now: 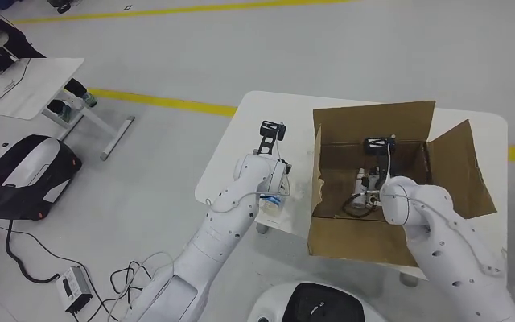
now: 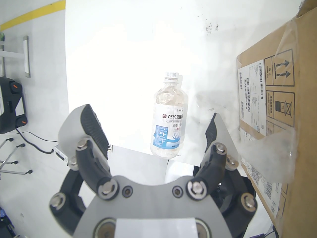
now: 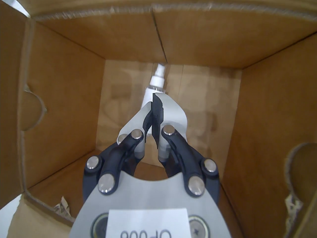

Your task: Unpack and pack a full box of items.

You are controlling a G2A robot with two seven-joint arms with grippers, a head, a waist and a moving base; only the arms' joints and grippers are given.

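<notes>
**Clear bottle (image 2: 169,115) on table (image 2: 148,38), spray bottle (image 3: 157,77) in box (image 2: 272,100)**

The left gripper (image 2: 151,115) is held spread wide before the clear bottle, which is lying on its side beside the box. Farther off, inside the box, the right gripper (image 3: 154,102) is clenched, with the spray bottle just beyond its tips.

In the top view the clear bottle (image 1: 274,206), at about 8 o'clock on the table (image 1: 265,113), is mostly covered by the left arm (image 1: 249,177). The right arm (image 1: 426,217) hides much of the cardboard box (image 1: 370,121) floor. The spray bottle (image 3: 158,74) shows its nozzle and neck; the pressed-together fingers of the right gripper (image 3: 154,100) hide its body, but they do not pinch it.
</notes>
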